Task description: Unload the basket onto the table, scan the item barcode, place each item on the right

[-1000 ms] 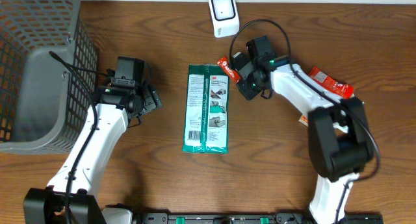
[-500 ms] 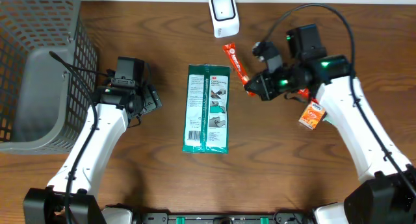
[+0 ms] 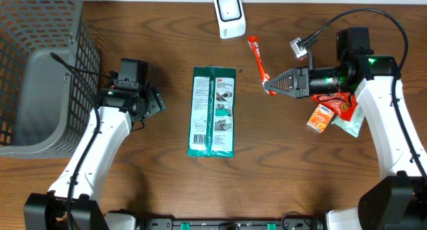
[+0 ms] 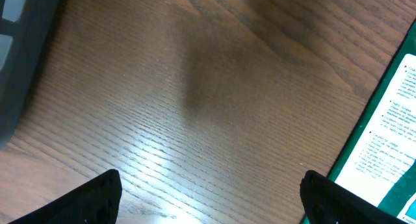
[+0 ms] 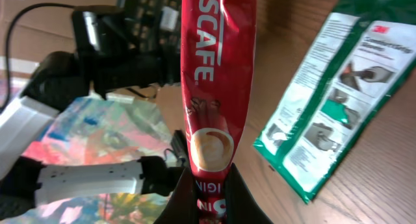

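- A brown wooden table, its grain running left to right.
- A grey mesh basket on its far left corner.
- A white scanner at the far edge, mid-table.
- A green packet flat in the middle.
- A small orange carton on the right, touching a green-and-white pouch.

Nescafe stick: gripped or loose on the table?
Gripped. The right gripper is shut on one end of the Nescafe stick; in the right wrist view the rest of the stick juts out from the gripper.

The basket runs off the overhead view's left edge, and the coffee sachet is hidden at its lower end inside the right gripper.
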Controlling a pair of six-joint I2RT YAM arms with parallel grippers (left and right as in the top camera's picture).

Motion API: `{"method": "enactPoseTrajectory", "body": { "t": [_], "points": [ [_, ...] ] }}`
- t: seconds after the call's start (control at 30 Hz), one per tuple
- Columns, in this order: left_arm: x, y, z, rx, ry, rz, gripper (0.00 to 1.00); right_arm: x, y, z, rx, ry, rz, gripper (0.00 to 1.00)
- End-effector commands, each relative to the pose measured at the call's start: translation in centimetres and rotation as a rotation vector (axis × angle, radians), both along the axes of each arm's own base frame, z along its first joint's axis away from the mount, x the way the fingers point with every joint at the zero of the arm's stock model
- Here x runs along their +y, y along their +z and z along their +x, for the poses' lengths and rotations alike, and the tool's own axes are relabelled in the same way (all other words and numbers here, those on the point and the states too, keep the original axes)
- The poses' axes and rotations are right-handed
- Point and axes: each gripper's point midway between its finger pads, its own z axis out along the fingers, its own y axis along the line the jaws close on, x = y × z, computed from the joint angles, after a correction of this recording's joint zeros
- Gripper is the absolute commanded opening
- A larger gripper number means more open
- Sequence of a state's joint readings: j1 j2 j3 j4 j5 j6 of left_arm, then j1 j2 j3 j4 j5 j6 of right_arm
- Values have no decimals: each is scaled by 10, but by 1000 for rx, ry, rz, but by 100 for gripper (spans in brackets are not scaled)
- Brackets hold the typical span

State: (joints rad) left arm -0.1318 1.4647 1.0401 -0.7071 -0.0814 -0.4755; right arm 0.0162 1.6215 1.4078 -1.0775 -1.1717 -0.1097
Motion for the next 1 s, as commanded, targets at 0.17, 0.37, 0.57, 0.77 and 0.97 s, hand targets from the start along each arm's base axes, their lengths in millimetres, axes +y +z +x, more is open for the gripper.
{"method": "enactPoseTrajectory", "body": {
  "t": [0.17,0.37,0.57,0.77,0.97],
  "points": [
    [2,2,2,-4,21,-1,89,3,12,-3,-18,26,70,1],
    [2,2,2,-4,21,-1,89,-6,-11,0,1,-9,-67,1],
    [2,2,2,-4,21,-1,89,-19,-34,3,52,-68,-216,2],
    [2,2,2,-4,24,-3,89,-65,-90,10,196,-272,-588,1],
    [2,2,2,-4,24,-2,89,-76,-138,6,283,-398,-729,1]
  ]
}}
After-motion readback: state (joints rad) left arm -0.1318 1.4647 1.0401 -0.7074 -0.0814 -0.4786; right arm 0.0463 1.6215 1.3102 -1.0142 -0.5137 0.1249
